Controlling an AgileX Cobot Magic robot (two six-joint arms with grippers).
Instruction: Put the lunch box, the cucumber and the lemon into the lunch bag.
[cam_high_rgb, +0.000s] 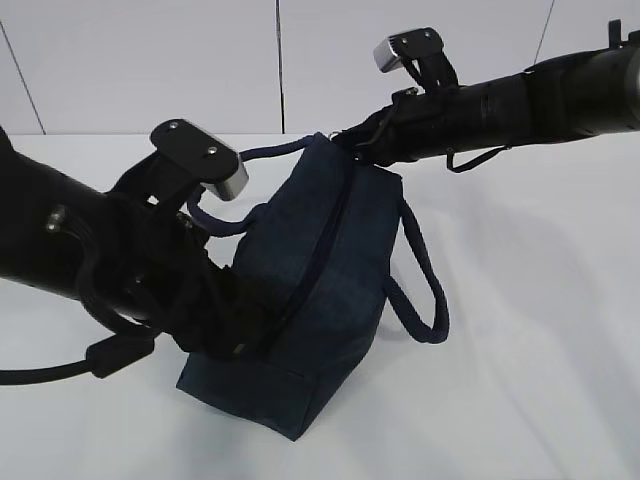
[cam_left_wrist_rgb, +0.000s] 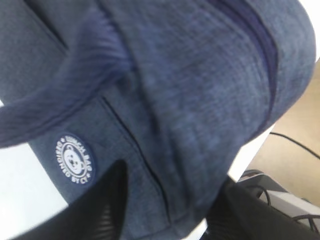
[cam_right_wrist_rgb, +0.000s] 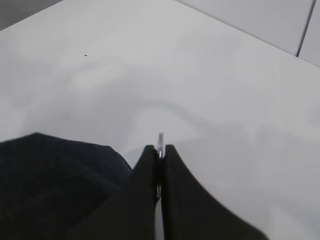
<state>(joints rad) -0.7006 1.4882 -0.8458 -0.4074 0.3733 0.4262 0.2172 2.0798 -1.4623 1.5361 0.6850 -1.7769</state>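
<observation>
Left gripper (cam_high_rgb: 235, 335) opens at the lunch bag (cam_high_rgb: 310, 290) end; right gripper (cam_right_wrist_rgb: 159, 157) pinches the ring pull (cam_right_wrist_rgb: 160, 142), bare table (cam_high_rgb: 540, 330) beyond.

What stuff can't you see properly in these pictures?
- Left hand: in the exterior view the arm and camera bracket cover it; open or shut cannot be told.
- Inside of the lunch bag: the fabric hides it in every view, so what it holds is unknown.
- Logo lettering: too small and blurred in the left wrist view.
- Sliver of metal pinched in the right hand: mostly hidden between the fingers in the right wrist view.
</observation>
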